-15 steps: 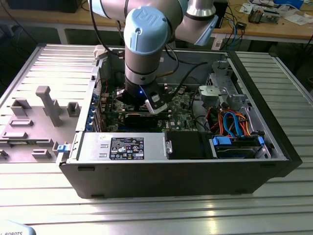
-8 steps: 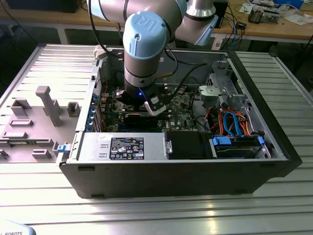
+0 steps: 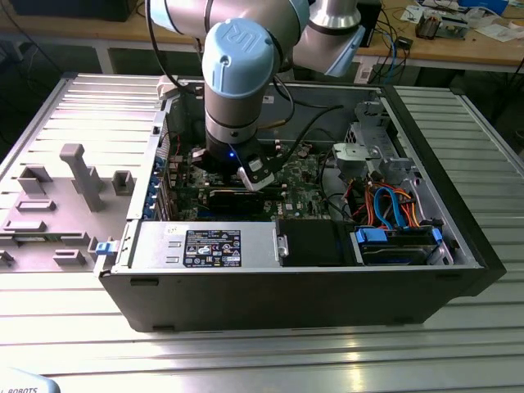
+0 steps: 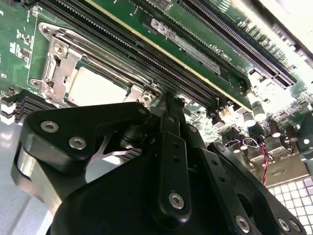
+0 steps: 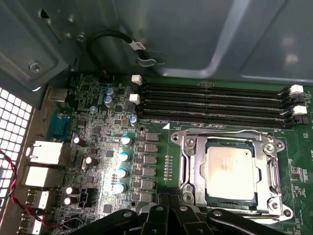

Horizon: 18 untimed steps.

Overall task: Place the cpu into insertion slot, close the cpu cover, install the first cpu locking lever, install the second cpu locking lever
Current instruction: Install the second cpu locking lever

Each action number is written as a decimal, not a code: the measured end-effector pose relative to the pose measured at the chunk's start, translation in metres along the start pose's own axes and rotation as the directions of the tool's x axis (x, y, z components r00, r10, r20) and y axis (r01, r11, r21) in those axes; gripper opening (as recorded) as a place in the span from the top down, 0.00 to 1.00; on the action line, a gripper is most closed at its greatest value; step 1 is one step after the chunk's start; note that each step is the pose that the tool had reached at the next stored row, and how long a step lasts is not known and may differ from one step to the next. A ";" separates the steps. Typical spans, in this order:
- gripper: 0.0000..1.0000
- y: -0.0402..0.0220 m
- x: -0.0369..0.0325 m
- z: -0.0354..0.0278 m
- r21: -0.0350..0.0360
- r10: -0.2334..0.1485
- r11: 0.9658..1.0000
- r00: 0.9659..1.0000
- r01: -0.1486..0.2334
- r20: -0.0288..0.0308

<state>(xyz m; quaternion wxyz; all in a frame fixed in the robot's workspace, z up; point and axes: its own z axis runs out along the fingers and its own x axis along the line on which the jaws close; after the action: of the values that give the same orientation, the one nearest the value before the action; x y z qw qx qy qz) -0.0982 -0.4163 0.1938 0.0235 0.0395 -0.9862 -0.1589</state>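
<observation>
Arm is reaching down into the open computer case (image 3: pixel 458 246), which is sitting on the ribbed metal surface (image 3: pixel 270 360). In the exterior view the arm's blue-capped wrist joint is blocking the socket area; the gripper (image 3: pixel 255 176) is hanging low over the green motherboard (image 3: pixel 307 168).

First wrist view is giving the clean look: cpu (image 5: pixel 230 169) is lying flat in the insertion slot (image 5: pixel 230 200), silver top showing. The cpu cover (image 5: pixel 188 161) is lying down around it, chip showing through its window. Four long black memory slots (image 5: pixel 215 105) are running just beside the socket, white latches at their ends. A column of round capacitors (image 5: pixel 122 164) is sitting on the other side of the socket, rear port blocks (image 5: pixel 41 169) beyond those by the perforated case wall. The black fingers (image 5: pixel 164 215) are poking in at the frame edge, tips just beside the socket's near rim.

Second wrist view is looking from behind the gripper linkage: cpu (image 4: pixel 95 88) and cover frame (image 4: pixel 61 66) are sitting beyond the black finger links (image 4: pixel 168 147), memory slots (image 4: pixel 146 49) running diagonally past. Fingers are looking drawn together, nothing visibly clamped between them. Tips are sitting at the socket's edge; can't tell whether they're touching a lever.

Exterior view is also showing a grey fixture tray (image 3: pixel 65 196) on the exterior view's left of the case, and blue and orange cables (image 3: pixel 393 205) toward the exterior view's right inside it.
</observation>
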 end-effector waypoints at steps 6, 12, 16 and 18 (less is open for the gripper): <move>0.89 0.0001 0.0002 0.0000 0.013 0.001 1.000 1.000 -0.001 -0.001; 0.89 0.0022 0.0012 -0.0063 0.032 0.002 0.999 1.000 -0.002 -0.002; 0.89 0.0050 0.0026 -0.0143 0.032 0.002 0.999 1.000 -0.002 -0.002; 0.89 0.0065 0.0027 -0.0188 0.032 0.002 0.999 1.000 -0.002 -0.002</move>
<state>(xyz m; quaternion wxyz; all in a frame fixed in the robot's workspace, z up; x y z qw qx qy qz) -0.1002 -0.4163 0.2137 0.0240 0.0390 -0.9887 -0.1429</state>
